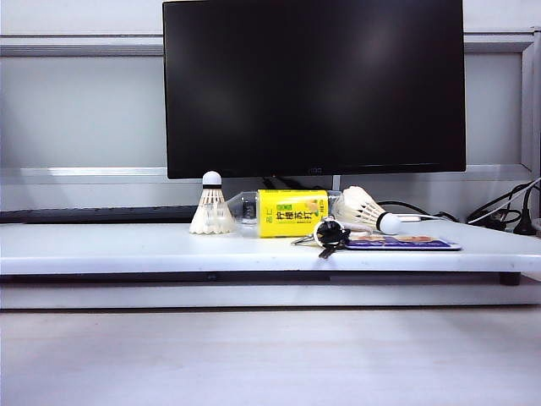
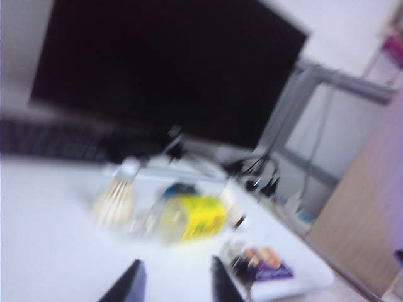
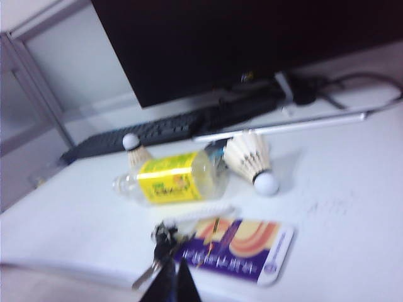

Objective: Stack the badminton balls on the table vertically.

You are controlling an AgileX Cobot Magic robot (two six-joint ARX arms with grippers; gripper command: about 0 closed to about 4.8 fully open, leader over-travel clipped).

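Observation:
One badminton ball [image 1: 211, 205] stands upright on its feather skirt on the white table [image 1: 101, 245], left of a lying yellow-labelled bottle [image 1: 283, 212]. A second badminton ball [image 1: 369, 209] lies on its side to the right of the bottle, cork tip toward the front. Neither arm shows in the exterior view. In the blurred left wrist view the left gripper [image 2: 177, 282] is open and holds nothing, short of the upright ball [image 2: 116, 198] and the bottle [image 2: 189, 217]. The right gripper [image 3: 173, 283] is shut and holds nothing, short of the keys [image 3: 162, 242], with the lying ball [image 3: 252, 160] and upright ball [image 3: 134, 151] beyond.
A bunch of keys [image 1: 328, 234] and a purple and orange card [image 1: 401, 243] lie in front of the bottle. A black monitor [image 1: 313, 85] stands behind, with a keyboard [image 3: 145, 135] at its foot and cables [image 1: 499, 211] at the right.

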